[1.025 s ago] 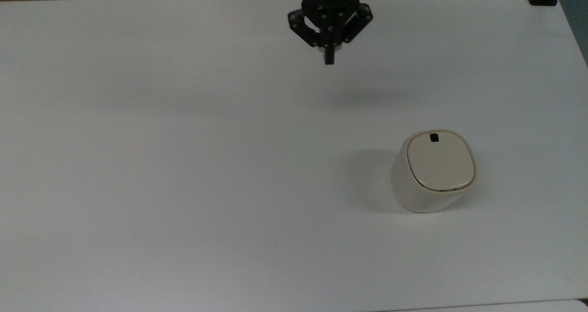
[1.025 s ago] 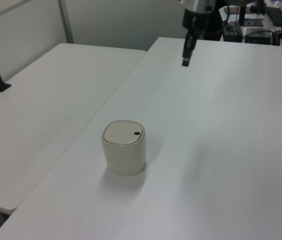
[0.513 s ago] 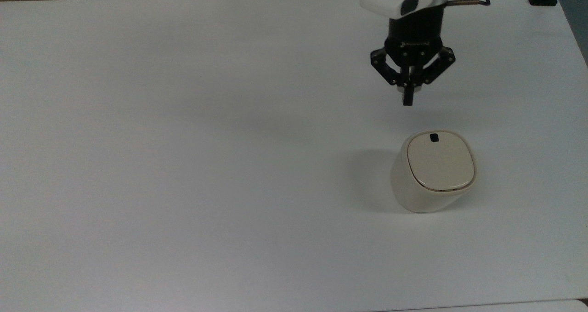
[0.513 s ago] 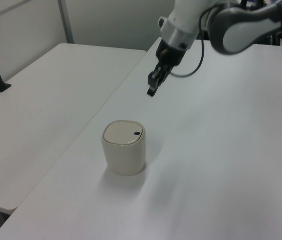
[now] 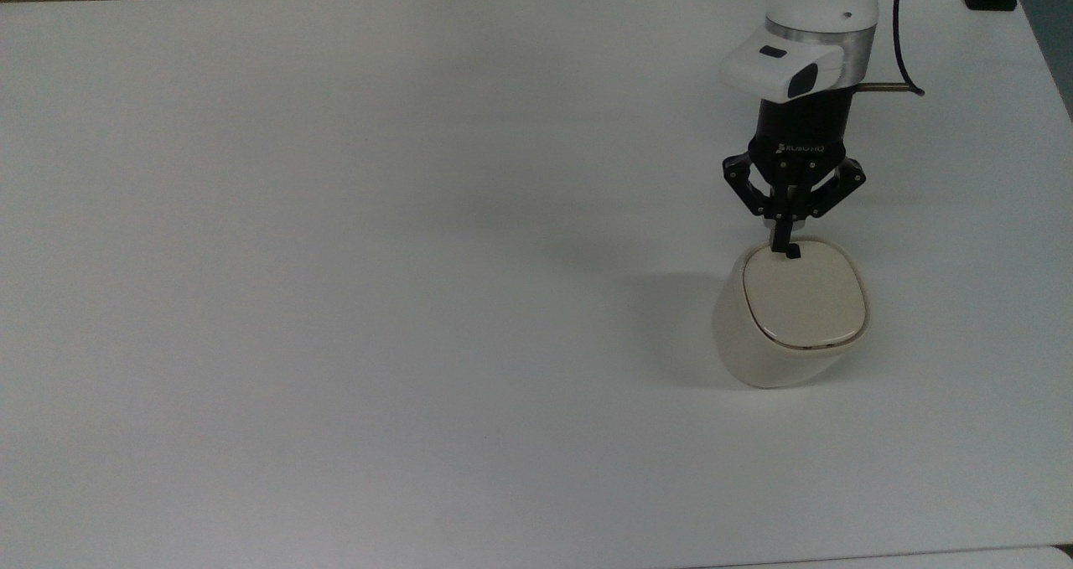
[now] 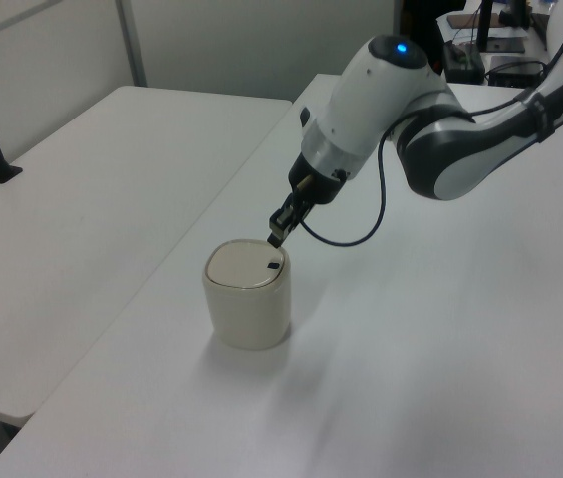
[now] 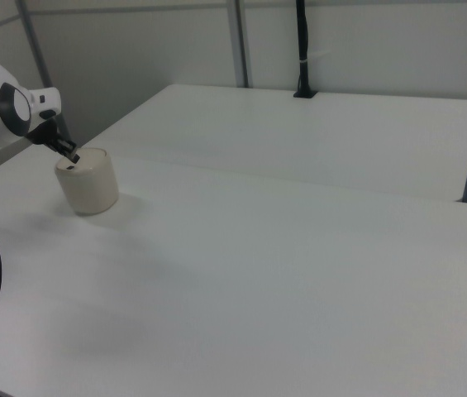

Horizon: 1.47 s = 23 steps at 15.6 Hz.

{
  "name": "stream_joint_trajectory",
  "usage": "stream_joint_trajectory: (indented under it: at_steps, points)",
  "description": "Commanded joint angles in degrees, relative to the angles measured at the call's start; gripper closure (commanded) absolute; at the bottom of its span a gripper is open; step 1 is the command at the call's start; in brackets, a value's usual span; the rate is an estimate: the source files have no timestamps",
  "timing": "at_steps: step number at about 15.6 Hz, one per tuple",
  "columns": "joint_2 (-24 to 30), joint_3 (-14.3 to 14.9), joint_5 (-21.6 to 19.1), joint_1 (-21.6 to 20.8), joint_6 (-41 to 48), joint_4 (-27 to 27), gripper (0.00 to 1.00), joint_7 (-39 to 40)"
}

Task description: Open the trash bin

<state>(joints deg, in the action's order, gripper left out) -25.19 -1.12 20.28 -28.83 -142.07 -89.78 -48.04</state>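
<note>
Trash bin [image 5: 788, 318] stands on the white desk [image 5: 335, 301], lid closed; claw [image 5: 788, 249] clenched, tip just over the black button [image 6: 273, 266] at the lid's far edge; an off-centre press could slip or tip it.

Smooth, faintly glossy cream-white plastic trash bin [image 5: 788, 326] on a matt white laminate bench [image 5: 335, 301]; glossy white-shelled arm [image 6: 381, 100].
</note>
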Motion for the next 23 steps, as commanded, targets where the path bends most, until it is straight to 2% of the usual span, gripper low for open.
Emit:
stream_joint_trajectory:
  at_steps: [1,7,17,21,23]
  points:
    - [-1.35,0.51,1.34,-1.67,-0.75,1.36,1.0,-2.58]
    - [-3.2,0.59,1.61,-2.46,-3.74,1.89,1.0,-8.03]
    - [-5.31,0.16,4.86,-2.81,-4.8,1.8,1.0,-9.53]
    - [-2.16,-0.11,3.81,-2.02,-4.09,1.89,1.0,-9.62]
    - [1.0,-0.02,1.71,-1.23,-1.91,1.81,1.0,-9.53]
